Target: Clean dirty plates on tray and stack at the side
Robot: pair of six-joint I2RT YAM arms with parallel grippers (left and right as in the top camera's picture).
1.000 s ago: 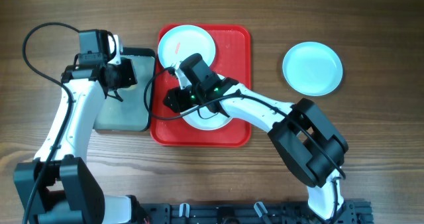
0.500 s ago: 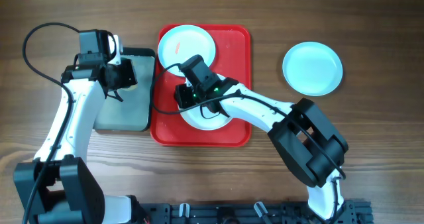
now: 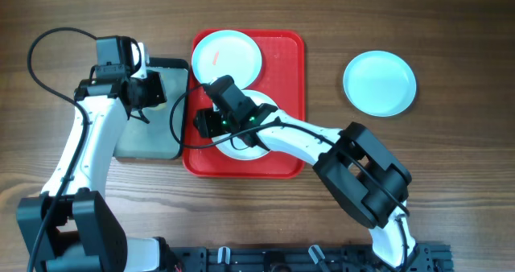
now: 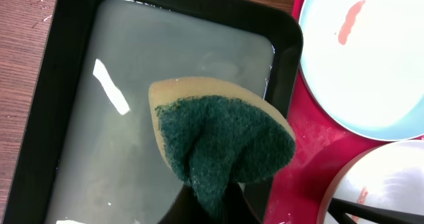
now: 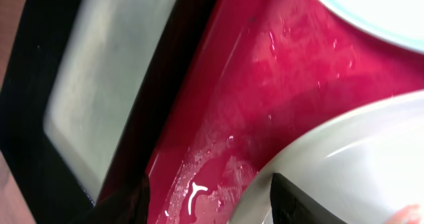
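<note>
The red tray (image 3: 290,147) holds a pale turquoise plate (image 3: 227,55) with a reddish smear at its far end and a white plate (image 3: 251,146) nearer me. My right gripper (image 3: 211,121) stands open over the white plate's left rim (image 5: 351,151). One finger is over the tray floor (image 5: 265,85) and the other over the plate's inside. My left gripper (image 4: 215,207) is shut on a yellow-and-green sponge (image 4: 222,134), held above the black-rimmed pan (image 4: 40,105). Another turquoise plate (image 3: 380,82) lies on the table to the right of the tray.
The pan (image 3: 153,147) sits against the tray's left side and holds cloudy water. The tray floor looks wet near the right gripper (image 5: 209,201). Bare wooden table (image 3: 451,167) lies right of the tray, around the lone plate.
My right gripper has shifted slightly left along the white plate's rim, and its jaws have widened. The left arm and the sponge have not moved.
</note>
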